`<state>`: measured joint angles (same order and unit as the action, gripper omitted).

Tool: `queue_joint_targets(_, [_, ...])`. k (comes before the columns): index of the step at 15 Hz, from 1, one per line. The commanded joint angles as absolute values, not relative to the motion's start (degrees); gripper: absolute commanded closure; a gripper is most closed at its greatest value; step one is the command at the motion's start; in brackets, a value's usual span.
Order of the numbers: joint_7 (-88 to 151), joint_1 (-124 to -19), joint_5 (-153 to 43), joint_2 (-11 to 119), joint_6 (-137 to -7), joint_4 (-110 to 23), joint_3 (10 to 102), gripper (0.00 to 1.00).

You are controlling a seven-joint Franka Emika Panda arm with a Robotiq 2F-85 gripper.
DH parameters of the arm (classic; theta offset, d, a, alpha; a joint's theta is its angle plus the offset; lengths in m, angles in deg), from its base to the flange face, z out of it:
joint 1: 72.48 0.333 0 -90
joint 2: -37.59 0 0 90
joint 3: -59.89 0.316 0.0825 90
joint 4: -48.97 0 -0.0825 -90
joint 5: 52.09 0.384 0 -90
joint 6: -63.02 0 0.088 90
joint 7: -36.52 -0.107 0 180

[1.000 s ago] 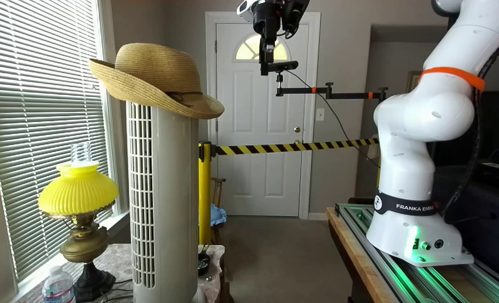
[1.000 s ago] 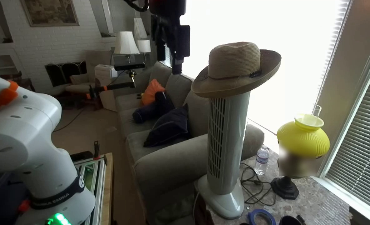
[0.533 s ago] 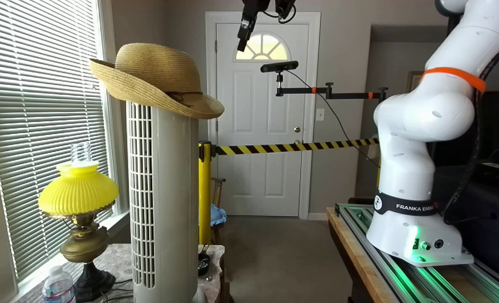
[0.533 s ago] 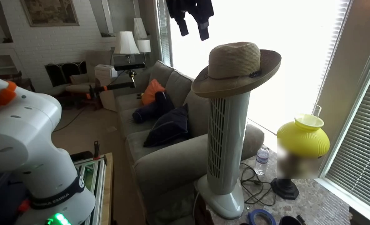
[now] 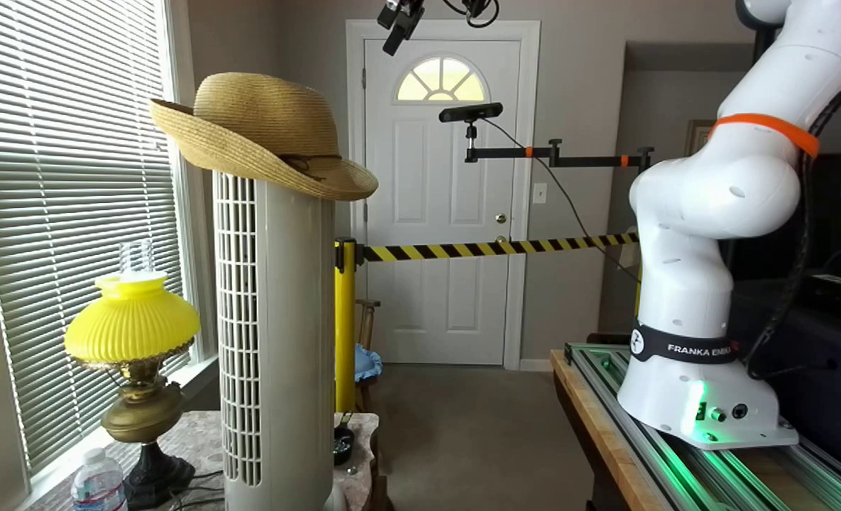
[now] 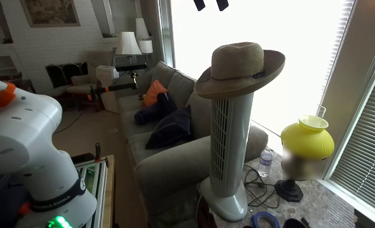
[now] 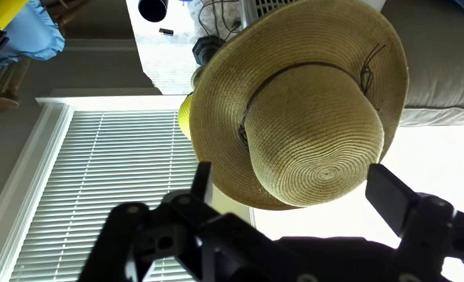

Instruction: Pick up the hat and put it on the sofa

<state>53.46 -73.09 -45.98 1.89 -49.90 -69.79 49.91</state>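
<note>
Tbl (image 6: 323, 205) has 1 fan (image 6: 230, 142) w/ 1 hat (image 6: 238, 63) atop, 1 gripper (image 6: 212, 7) higher.

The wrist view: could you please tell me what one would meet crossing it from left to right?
Blue ruffled cloth, dark cup, yellow lamp shade, straw hat, sofa.

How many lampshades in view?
4: a yellow lampshade beside the tower fan; beyond the sofa, in an exterior view, a wide pale shade, a tall pleated shade and a short pale shade. Others may be hidden.
</note>
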Motion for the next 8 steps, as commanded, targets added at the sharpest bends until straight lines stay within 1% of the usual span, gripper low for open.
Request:
queue_joint_targets(1, [56.3,-70.3,-41.5,4.1,-50.5,-68.6,47.6,0.00])
queue_joint_targets(8, [55.3,-69.9,-35.1,9.2,-49.9,-68.2,46.6,0.00])
